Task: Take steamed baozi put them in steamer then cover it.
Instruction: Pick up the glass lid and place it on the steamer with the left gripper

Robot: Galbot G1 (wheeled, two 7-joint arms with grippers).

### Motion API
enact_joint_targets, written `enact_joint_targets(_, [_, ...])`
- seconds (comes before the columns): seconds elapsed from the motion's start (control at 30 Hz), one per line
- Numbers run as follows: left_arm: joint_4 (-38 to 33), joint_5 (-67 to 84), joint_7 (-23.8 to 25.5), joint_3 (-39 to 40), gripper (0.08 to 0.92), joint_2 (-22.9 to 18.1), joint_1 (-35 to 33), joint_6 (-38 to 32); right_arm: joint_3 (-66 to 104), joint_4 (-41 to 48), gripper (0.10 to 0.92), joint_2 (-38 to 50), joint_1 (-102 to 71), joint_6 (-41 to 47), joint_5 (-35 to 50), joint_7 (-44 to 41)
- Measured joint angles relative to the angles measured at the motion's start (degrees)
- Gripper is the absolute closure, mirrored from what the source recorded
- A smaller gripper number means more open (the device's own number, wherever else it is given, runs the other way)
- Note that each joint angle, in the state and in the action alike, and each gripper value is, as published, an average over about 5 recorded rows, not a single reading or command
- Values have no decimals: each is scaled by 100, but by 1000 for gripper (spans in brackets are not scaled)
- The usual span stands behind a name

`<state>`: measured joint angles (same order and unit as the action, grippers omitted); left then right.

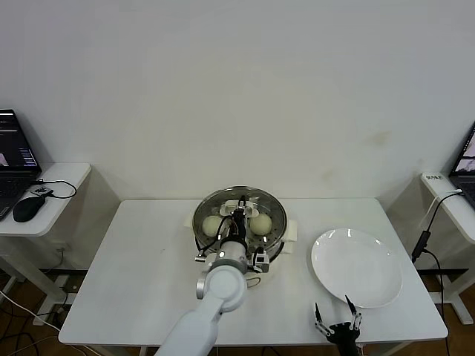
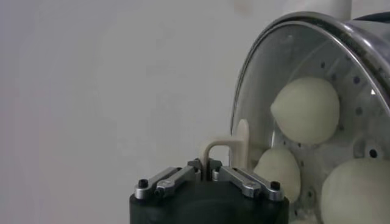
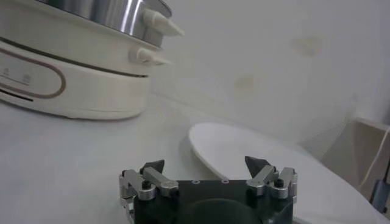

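The steamer stands at the middle of the white table, a shiny steel pot on a white base. The glass cover lies over its mouth. Through the glass I see cream-white steamed baozi on the perforated tray, with two showing in the head view. My left gripper reaches over the pot and is shut on the cover's cream handle, its jaws pinched on the thin bar. By the table's front edge my right gripper stands open and holds nothing.
A flat white plate lies right of the steamer, just beyond the right gripper. Side tables flank the table: the left one carries a laptop and a mouse, and cables hang by the right one.
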<state>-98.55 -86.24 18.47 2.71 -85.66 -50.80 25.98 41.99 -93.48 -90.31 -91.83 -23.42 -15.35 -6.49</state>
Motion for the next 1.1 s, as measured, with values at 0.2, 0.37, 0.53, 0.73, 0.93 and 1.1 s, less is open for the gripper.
enact_joint_targets(0.2, [57, 2, -41, -4, 863, -40, 8, -1, -1, 0, 203, 0, -6, -1, -2, 1])
enact_joint_targets(0.37, [96, -1, -70, 3, 863, -67, -6, -4, -1, 4, 202, 0, -3, -1, -3, 1])
enact_joint_targets(0.53, [114, 11, -118, -2, 863, -99, -22, -16, 2, 12, 203, 0, 4, -3, -4, 1])
enact_joint_targets(0.73, [79, 12, -181, -17, 811, -109, -66, -41, -3, 14, 203, 0, 2, -5, -11, 1])
enact_joint_targets(0.93, [-63, 38, -221, -6, 642, -52, -167, -42, -14, 16, 202, 0, -1, -4, -27, 1])
enact_joint_targets(1.1, [-258, 68, -255, -3, 495, 22, -307, -43, -21, 16, 203, 0, -11, -4, -38, 0])
